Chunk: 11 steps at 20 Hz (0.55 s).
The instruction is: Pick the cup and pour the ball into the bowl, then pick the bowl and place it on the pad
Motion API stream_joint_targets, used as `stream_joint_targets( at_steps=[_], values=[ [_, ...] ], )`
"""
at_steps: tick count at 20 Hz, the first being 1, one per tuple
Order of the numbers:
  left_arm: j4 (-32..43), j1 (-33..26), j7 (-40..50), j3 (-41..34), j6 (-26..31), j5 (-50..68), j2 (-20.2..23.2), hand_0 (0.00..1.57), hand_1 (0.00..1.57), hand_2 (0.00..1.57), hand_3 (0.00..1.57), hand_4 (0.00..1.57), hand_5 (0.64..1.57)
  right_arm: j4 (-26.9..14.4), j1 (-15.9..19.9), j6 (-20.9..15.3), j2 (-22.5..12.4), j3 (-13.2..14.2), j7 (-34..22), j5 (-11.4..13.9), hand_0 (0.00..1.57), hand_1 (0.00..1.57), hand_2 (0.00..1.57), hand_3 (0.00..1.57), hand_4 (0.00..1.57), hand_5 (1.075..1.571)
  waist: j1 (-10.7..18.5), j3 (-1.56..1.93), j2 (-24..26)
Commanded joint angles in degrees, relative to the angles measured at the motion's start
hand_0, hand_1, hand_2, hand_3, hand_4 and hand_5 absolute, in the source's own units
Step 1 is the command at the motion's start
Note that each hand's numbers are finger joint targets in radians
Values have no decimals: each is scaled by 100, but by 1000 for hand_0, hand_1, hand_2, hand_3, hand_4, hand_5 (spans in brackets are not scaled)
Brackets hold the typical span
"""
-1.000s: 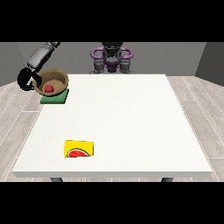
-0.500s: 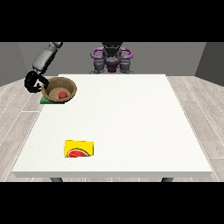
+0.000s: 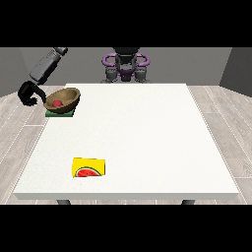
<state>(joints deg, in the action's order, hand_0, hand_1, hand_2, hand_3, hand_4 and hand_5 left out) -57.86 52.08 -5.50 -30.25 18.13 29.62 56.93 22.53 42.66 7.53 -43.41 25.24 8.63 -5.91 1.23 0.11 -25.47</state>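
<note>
At the far left of the front view we saw the hand at the view's left (image 3: 28, 94), black and hanging off the table's edge, just beside the bowl (image 3: 62, 99). Its fingers looked curled into a hook shape, but we could not tell whether they touched the bowl's rim or closed on nothing, so we leave the grip undecided. The grey forearm (image 3: 47, 65) ran up and to the right from that hand toward the top of the view.

Next came the wooden bowl, tilted so that its opening faced somewhat toward the camera, with the red ball (image 3: 57, 103) lying inside it. The bowl sat over the green pad (image 3: 59, 113) at the table's far left corner; we could not tell whether it rested fully on the pad or was held slightly above it.

Further right and nearer the camera, a yellow cup with a watermelon picture (image 3: 88, 168) lay on its side on the white table (image 3: 147, 138), well apart from the bowl.

At the far edge, around the middle, stood the robot's torso (image 3: 126, 64) with purple rings at its shoulders. We saw no other cup in this view.
</note>
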Motion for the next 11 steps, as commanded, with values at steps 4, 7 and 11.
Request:
stream_joint_targets(
  at_steps=[4,7,11],
  values=[
    [-390,93,328,102,-370,93,-45,0,0,0,0,0,1514,-130,453,-45,-248,40,-286,-16,685,685,559,952,0,1531,-57,0,-41],
    [-203,-20,257,-46,26,246,176,0,0,0,0,0,1515,-170,444,119,-475,198,-332,-169,421,421,466,586,0,1500,4,-3,-71],
    [135,-447,22,13,217,119,-8,0,0,0,0,0,1515,-56,311,506,-658,185,-586,-246,134,134,280,375,0,1467,-68,-11,455]
  ],
)
